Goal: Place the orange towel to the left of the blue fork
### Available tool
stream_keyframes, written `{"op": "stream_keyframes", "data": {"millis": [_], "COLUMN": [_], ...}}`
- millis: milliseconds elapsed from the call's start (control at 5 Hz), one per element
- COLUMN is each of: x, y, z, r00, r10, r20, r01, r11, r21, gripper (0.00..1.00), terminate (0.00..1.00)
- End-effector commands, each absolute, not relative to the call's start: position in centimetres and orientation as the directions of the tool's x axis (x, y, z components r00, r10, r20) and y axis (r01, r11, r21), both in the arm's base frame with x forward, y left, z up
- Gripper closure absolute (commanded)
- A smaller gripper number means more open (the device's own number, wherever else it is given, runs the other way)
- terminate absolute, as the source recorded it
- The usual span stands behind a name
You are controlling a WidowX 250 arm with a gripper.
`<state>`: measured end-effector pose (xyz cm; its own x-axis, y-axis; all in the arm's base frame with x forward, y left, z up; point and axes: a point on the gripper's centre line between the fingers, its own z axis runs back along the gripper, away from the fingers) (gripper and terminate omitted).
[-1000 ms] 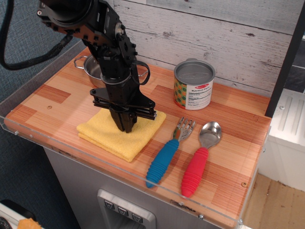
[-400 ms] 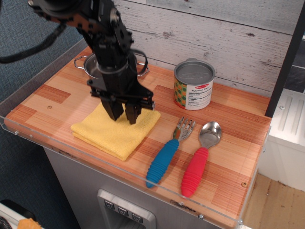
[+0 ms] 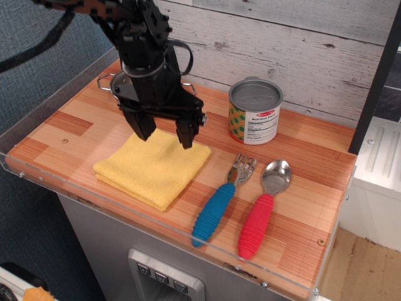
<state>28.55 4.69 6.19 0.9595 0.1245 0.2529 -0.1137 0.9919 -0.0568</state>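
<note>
**Hovering over the towel, jaws apart**

Starting at the left edge of the counter [image 3: 75, 119], bare wood ran up to the orange towel [image 3: 150, 168], which lay flat near the front-left part of the surface, a folded square turned diamond-wise so one corner aimed at the front edge and another toward the blue fork. It had no real long axis; its diagonals ran roughly front to back and left to right.

Above its back corner hung the gripper [image 3: 164, 133], fingers spread wide and holding nothing, their tips seemingly clear of the cloth. Behind the arm a steel pot [image 3: 114, 88] was partly hidden near the back-left corner.

Further right lay the blue fork [image 3: 219, 204], its long axis running from the front edge toward the back wall, handle forward, tines pointing back and slightly right. The towel's right corner sat just beside the fork without touching it, so the placement looked essentially done.

Right of the fork rested a red-handled spoon [image 3: 260, 216], parallel to it, with a tin can [image 3: 254, 111] standing behind both.

The risk from here appeared to be a fingertip snagging a fold if the arm dropped or swung low, dragging the cloth rightward into the fork and nudging it.
</note>
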Motion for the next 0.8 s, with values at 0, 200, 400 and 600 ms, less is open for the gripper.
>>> {"op": "stream_keyframes", "data": {"millis": [0, 200, 400, 600], "x": [31.0, 33.0, 34.3, 35.3], "y": [4.2, 4.4, 5.0, 5.3], "z": [9.4, 9.9, 10.2, 10.9], "r00": [0.944, 0.939, 0.933, 0.932], "r10": [0.131, 0.141, 0.157, 0.168], "r20": [0.303, 0.314, 0.323, 0.323], "r01": [-0.126, -0.142, -0.149, -0.163], "r11": [0.991, 0.99, 0.988, 0.986], "r21": [-0.036, -0.021, -0.047, -0.041], "gripper": [0.0, 0.0, 0.0, 0.0], "terminate": [0.0, 0.0, 0.0, 0.0]}}
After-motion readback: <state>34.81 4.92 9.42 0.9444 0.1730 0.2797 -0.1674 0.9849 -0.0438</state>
